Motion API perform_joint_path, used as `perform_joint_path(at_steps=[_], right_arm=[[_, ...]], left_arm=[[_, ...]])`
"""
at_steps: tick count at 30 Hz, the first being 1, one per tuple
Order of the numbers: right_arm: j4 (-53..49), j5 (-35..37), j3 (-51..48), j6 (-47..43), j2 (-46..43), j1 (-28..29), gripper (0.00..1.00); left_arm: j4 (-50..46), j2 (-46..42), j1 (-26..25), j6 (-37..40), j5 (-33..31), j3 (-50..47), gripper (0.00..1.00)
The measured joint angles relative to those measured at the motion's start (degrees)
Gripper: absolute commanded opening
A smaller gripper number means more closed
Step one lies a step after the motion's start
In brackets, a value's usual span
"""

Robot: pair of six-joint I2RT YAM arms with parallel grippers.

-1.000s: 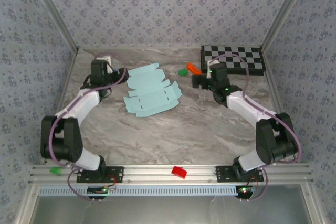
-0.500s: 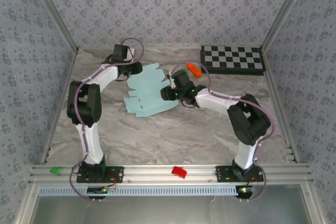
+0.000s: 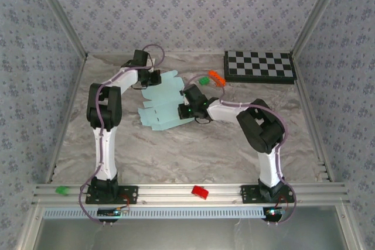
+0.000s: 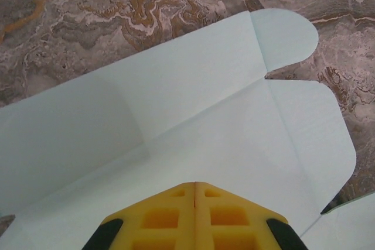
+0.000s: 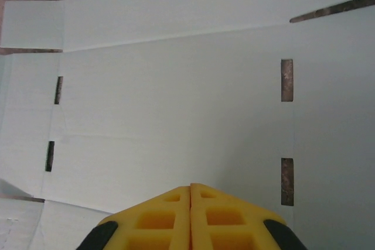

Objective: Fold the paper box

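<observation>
The paper box point(image 3: 167, 100) is a flat pale aqua die-cut sheet with rounded tabs, lying on the marble table toward the back. My left gripper point(image 3: 153, 79) is at its far left corner. In the left wrist view its yellow fingertips point(image 4: 195, 184) are shut together over the sheet point(image 4: 205, 121), with nothing visible between them. My right gripper point(image 3: 181, 111) reaches onto the sheet's right side. Its fingertips point(image 5: 190, 187) are likewise shut above the slotted panel point(image 5: 176, 103). Whether the tips touch the paper is not clear.
A black-and-white checkerboard point(image 3: 259, 66) lies at the back right. An orange block point(image 3: 216, 77) and a green block point(image 3: 204, 80) sit just right of the sheet. A red block point(image 3: 200, 192) and a green one point(image 3: 61, 190) rest on the near rail. Patterned walls enclose the table.
Both arms have stretched inward from the sides until their grippers are over the sheet. Both grippers went from open to shut. The sheet has shifted only slightly.
</observation>
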Motion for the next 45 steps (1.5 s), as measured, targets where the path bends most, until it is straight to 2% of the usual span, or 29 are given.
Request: perform_joint_path(at_steps=[6,16,26,30,31,32,35,40,42,45], right_arm=[[0.2,-0.2,-1.8,0.6,0.1,-0.3,0.06],[0.5,-0.1,-3.8,1.4,-0.6,-1.1,0.06],[-2.7,5.2,-3.8,0.9,-1.7,-4.4,0.08],[-5.4,7.3,-2.6,-0.2,-1.8,-5.2,0.09],[-6.4,7.7,-2.2,-0.4,-1.8,-5.4,0.1],[-7.2,8.2,-2.0,-0.7,-2.0,-5.4,0.1],[-9.3,8.8,-2.0,-1.8,-3.5,-5.6,0.11],[-10.3,7.3,-2.0,-2.8,-7.1,-5.4,0.12],[-10.3,6.5,-2.0,-2.8,-7.9,-5.0,0.12],[-9.3,4.8,-2.9,-2.2,-8.0,-4.2,0.09]], left_arm=[[1.2,-0.7,-0.4,0.0,0.6,-5.3,0.0],[2.4,-7.7,-1.9,-0.3,-2.9,-15.6,0.0],[1.5,-21.3,-10.6,-6.6,-3.9,-33.6,0.03],[1.7,-24.2,-13.4,-9.3,-3.5,-36.8,0.07],[1.7,-24.8,-13.7,-9.6,-3.5,-37.1,0.12],[1.7,-25.5,-13.7,-10.0,-3.5,-37.2,0.16],[1.9,-27.8,-13.1,-10.3,-4.0,-37.0,0.22],[1.7,-28.4,-10.1,-8.0,-4.3,-33.5,0.23],[1.7,-27.5,-8.0,-6.6,-4.3,-31.2,0.22],[1.8,-24.4,-5.1,-4.6,-4.3,-27.5,0.11]])
